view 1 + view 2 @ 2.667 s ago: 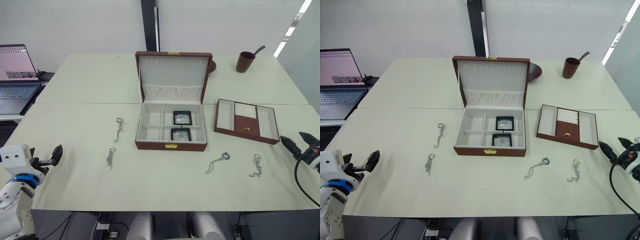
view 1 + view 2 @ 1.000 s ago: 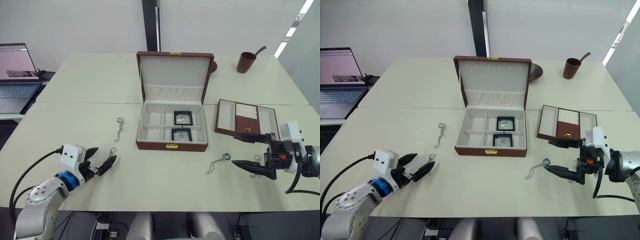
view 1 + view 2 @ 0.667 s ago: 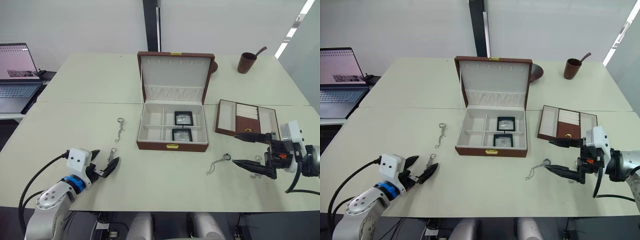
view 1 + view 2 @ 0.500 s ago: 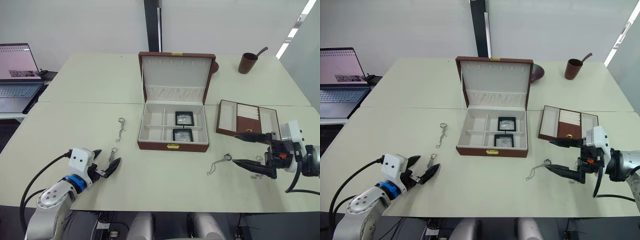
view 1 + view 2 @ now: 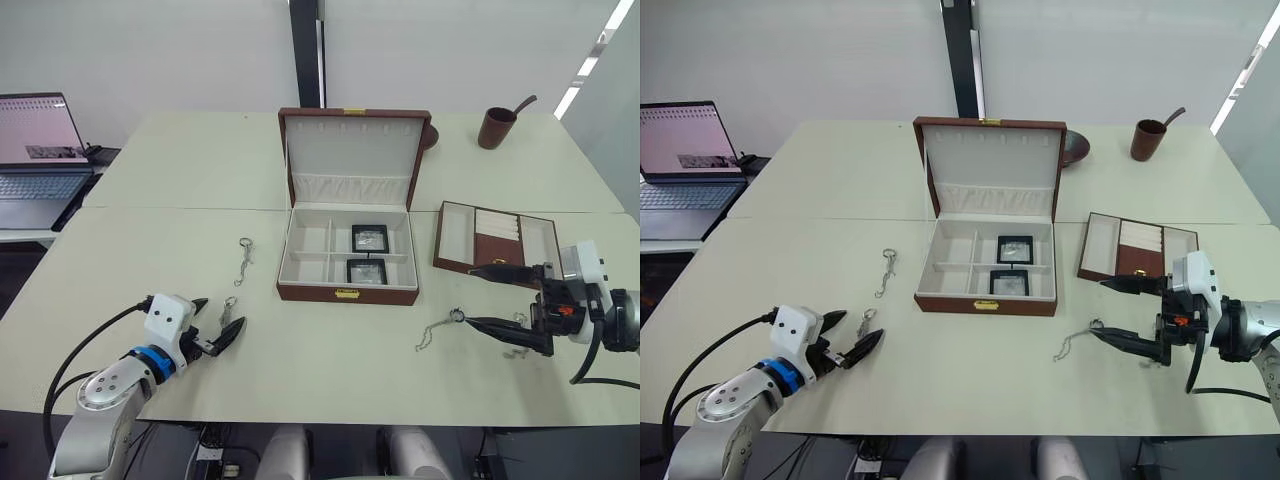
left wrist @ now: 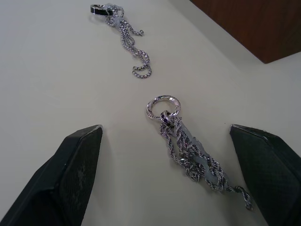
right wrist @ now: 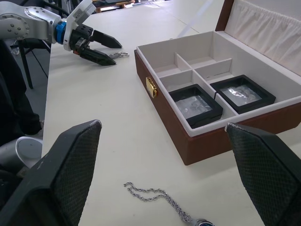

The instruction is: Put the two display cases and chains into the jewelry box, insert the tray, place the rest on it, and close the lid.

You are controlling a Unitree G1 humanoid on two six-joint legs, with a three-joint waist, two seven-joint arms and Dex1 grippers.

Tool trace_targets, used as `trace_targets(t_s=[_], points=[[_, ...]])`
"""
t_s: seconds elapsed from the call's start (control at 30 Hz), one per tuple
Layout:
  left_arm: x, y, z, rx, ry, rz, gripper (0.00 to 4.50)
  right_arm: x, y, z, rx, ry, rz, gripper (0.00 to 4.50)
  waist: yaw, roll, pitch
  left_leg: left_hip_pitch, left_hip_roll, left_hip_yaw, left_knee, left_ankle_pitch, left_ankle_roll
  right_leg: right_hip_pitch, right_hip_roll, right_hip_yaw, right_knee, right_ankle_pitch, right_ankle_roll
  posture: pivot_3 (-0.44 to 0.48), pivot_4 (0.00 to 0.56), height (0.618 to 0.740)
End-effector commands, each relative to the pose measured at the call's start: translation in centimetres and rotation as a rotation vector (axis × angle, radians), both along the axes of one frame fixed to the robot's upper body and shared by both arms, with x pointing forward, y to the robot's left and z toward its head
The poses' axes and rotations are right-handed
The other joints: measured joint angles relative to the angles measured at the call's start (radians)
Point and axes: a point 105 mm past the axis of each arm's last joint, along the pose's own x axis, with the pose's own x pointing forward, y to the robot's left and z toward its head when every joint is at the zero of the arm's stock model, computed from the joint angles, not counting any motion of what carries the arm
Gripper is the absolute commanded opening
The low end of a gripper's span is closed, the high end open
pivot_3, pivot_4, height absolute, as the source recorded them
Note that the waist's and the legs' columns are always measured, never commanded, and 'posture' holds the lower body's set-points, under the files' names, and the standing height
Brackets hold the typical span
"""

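**Grippers spread at the chains**

A pale table (image 5: 150,170) carries the open jewelry box (image 5: 350,215) with both display cases (image 5: 367,254) in its right compartments. The tray (image 5: 494,243) lies to its right. The left gripper (image 5: 212,325) is spread wide around a chain (image 6: 188,150), holding nothing. The right gripper (image 5: 486,297), also wide open and empty, sits near another chain (image 5: 437,327).

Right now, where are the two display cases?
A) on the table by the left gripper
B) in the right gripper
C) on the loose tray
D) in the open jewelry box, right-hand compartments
D: both display cases lie in the right-hand compartments of the open jewelry box, one behind the other; the tray sits apart on the table.
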Motion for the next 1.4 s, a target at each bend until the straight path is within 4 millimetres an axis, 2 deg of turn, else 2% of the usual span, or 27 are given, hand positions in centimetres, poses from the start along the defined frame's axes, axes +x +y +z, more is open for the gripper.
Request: trace_targets(t_s=[0.03, 0.27, 0.43, 0.6, 0.77, 0.93, 1.03, 1.23, 1.4], points=[[-1.4, 0.0, -2.8, 0.023, 0.124, -0.004, 3.85, -0.2, 0.3, 0.8, -0.009, -0.044, 0.026, 4.5, 0.0, 0.001, 0.0, 0.0, 0.0, 0.0, 0.0, 0.0, 0.0, 0.0, 0.0, 0.0, 0.0, 0.0, 0.0, 0.0, 0.15, 0.74], [-1.3, 0.1, -3.0, 0.006, 0.132, 0.002, 1.6, -1.0, 0.5, 0.3, -0.042, -0.024, 0.071, 4.5, 0.0, 0.005, -0.004, 0.001, 0.0, 0.0, 0.0, 0.0, 0.0, 0.0, 0.001, 0.0, 0.0, 0.0, 0.0, 0.0, 0.15, 0.74], [-1.2, 0.2, -2.8, -0.004, 0.128, 0.011, 0.17, -0.9, 0.5, 0.4, -0.042, -0.027, 0.069, 4.5, -0.002, 0.006, -0.004, 0.001, 0.0, 0.0, 0.0, 0.0, 0.0, 0.001, 0.002, 0.0, 0.0, 0.0, 0.0, 0.0, 0.15, 0.74], [-0.8, 0.4, -2.1, -0.026, 0.101, 0.034, 0.12, -0.9, 0.5, 0.4, -0.038, -0.03, 0.069, 4.5, -0.002, 0.006, -0.004, 0.001, 0.0, 0.0, 0.0, 0.0, 0.0, 0.0, 0.002, 0.0, 0.0, 0.0, 0.0, 0.0, 0.15, 0.74], [-0.2, 0.5, -0.4, -0.063, 0.044, 0.04, 0.12, -0.7, 0.4, 0.7, -0.028, -0.035, 0.066, 4.5, -0.002, 0.005, -0.004, 0.001, 0.0, 0.0, 0.0, 0.0, 0.0, 0.0, 0.002, 0.0, 0.0, 0.0, 0.0, 0.0, 0.15, 0.74], [0.8, 0.3, 3.1, -0.098, -0.031, 0.002, 0.12, -0.3, 0.7, 2.2, 0.026, -0.059, 0.057, 4.5, -0.004, 0.002, -0.002, 0.001, 0.0, 0.0, 0.0, 0.0, 0.0, 0.0, 0.003, 0.0, 0.0, 0.0, 0.0, 0.0, 0.15, 0.74], [1.4, -0.8, 5.8, -0.136, -0.07, -0.042, 0.12, 0.1, 0.6, 2.8, 0.046, -0.073, 0.041, 4.5, -0.002, -0.004, 0.001, -0.001, 0.0, -0.001, 0.0, 0.0, 0.0, -0.001, 0.003, -0.001, 0.0, 0.0, 0.0, 0.0, 0.15, 0.74], [2.4, -3.5, 9.9, -0.162, -0.131, -0.139, 0.12, 0.9, 0.5, 3.6, 0.076, -0.102, 0.005, 4.5, 0.001, -0.01, 0.005, -0.002, 0.001, -0.002, 0.0, 0.0, 0.0, -0.001, 0.001, -0.001, 0.0, 0.0, 0.0, 0.0, 0.15, 0.74], [3.4, -6.1, 12.6, -0.221, -0.184, -0.188, 0.12, 1.7, 0.3, 4.1, 0.094, -0.127, -0.043, 4.5, 0.0, -0.011, 0.006, -0.001, 0.0, -0.002, 0.0, 0.0, 0.0, -0.001, 0.002, -0.002, 0.0, 0.0, 0.0, 0.0, 0.15, 0.74]])
